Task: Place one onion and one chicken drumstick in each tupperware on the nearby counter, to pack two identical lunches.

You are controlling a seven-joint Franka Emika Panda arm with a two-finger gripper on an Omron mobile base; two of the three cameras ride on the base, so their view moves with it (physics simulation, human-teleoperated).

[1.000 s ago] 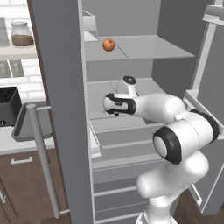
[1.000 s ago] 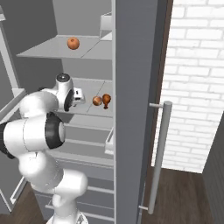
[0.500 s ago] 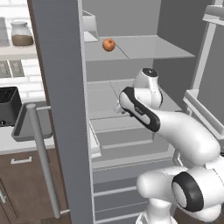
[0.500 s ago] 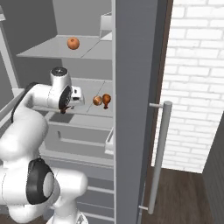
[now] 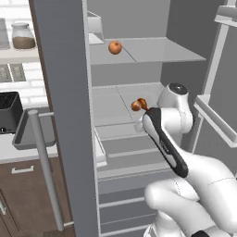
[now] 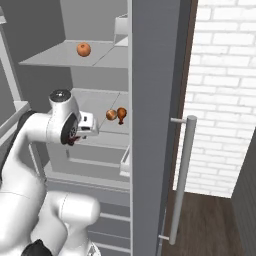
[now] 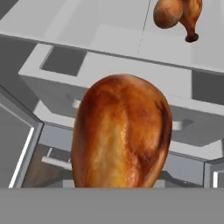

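**As the arm folds back from the fridge, one drumstick comes away with it**

While the base stays parked, the elbow has swung down and the gripper (image 6: pixel 93 125) has drawn back a little from the middle shelf (image 5: pixel 111 104). The hand view shows the held drumstick (image 7: pixel 120 135) close up and hanging clear of the shelf. I judge the jaws closed partway around it, though the meat hides the fingertips. The second drumstick (image 5: pixel 142 103) and the shelf onion (image 5: pixel 135 107) lie touching where they were, and the upper onion (image 5: pixel 115 46) is unmoved. One tupperware (image 5: pixel 21 139) waits on the counter (image 5: pixel 7 152), well apart to the left. Its visible part looks bare, so packing has, I judge, barely begun
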